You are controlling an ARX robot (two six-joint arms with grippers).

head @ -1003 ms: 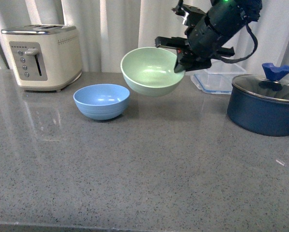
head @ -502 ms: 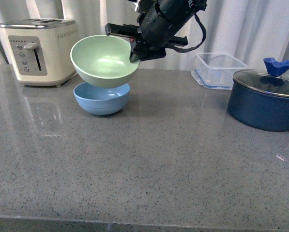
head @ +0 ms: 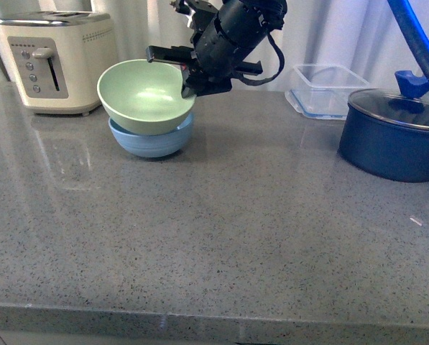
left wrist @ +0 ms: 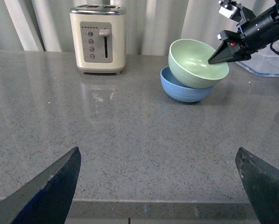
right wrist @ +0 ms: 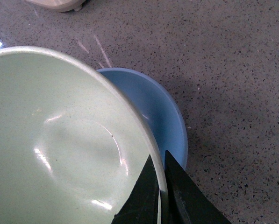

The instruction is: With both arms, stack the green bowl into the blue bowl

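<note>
A grey speckled stone worktop (head: 236, 237) stands before pale curtains (head: 329, 32). The right tool (head: 187, 85) pinches the rim of the green bowl (head: 139, 97), holding it tilted in the blue bowl (head: 153, 141) near the far left corner, beside a cream toaster (head: 52, 61). The left tool (left wrist: 157, 151) hangs spread wide and empty near the front edge. A navy lidded pot (head: 394, 140) and a clear container (head: 325, 90) stand at the far right.

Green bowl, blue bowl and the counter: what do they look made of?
Green bowl: probably plastic, glossy, with bright, sharp highlights inside. Blue bowl: likely the same, going by its similar sheen. Counter: grey speckled stone or a stone-look surface, polished enough to reflect the toaster.
</note>
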